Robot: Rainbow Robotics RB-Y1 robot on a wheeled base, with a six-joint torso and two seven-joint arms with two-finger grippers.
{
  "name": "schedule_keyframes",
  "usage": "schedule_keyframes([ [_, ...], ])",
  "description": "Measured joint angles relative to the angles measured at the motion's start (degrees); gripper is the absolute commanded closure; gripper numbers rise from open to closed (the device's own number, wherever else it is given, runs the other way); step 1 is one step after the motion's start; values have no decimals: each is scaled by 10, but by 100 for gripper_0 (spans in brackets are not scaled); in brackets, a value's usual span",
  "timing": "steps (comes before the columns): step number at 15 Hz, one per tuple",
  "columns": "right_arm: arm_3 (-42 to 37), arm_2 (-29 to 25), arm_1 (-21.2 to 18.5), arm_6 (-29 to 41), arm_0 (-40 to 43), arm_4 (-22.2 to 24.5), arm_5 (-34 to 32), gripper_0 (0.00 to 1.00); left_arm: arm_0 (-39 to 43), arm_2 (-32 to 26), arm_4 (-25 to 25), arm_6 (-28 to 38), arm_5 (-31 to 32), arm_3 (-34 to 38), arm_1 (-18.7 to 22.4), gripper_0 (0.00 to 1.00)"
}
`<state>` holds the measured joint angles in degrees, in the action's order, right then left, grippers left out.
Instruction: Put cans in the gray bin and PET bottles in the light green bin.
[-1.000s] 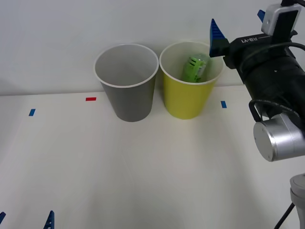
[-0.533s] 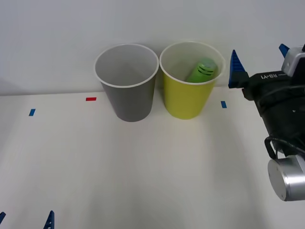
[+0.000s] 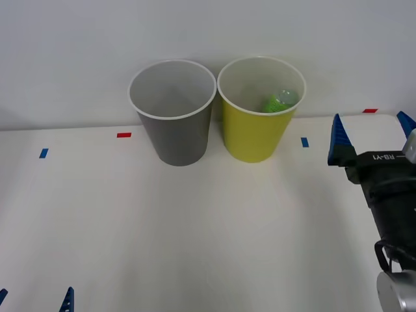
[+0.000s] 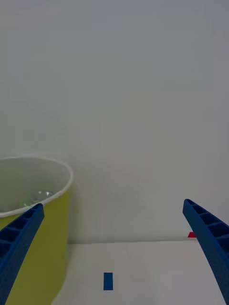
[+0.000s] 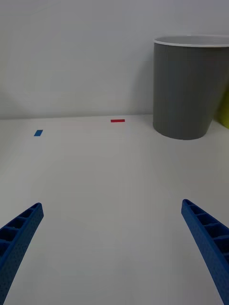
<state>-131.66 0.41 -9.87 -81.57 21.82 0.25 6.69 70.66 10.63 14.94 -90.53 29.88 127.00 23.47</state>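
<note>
The gray bin [image 3: 173, 133] [image 5: 186, 90] stands at the back of the table, and what shows of its white inside is bare. Right beside it is the light green bin [image 3: 252, 135] [image 4: 45, 248]. The PET bottle [image 3: 278, 102] [image 4: 34, 197] lies inside the green bin, against its far right wall. My right gripper [image 3: 372, 129] [image 4: 113, 205] hangs open and empty to the right of the green bin, a little nearer me. My left gripper [image 3: 34, 300] [image 5: 112, 206] waits open at the table's near left. Cans are out of view.
Small tape marks lie on the white table [image 3: 195, 221]: a red one [image 3: 123, 135] and a blue one [image 3: 43, 153] to the left of the bins, a blue one [image 3: 305, 142] and a red one [image 3: 369, 110] to the right. A white wall rises close behind the bins.
My right gripper has drawn back from above the green bin, moving right and toward me. The bottle has dropped from near the rim down inside the bin.
</note>
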Motion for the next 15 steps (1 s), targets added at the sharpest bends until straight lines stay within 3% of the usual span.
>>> schedule_keyframes([
  [8,0,17,-48,8,207,-4,-228,0,0,0,0,0,0,0,0,0],
  [15,36,25,-57,12,349,-37,-349,0,0,0,0,0,0,0,0,0],
])
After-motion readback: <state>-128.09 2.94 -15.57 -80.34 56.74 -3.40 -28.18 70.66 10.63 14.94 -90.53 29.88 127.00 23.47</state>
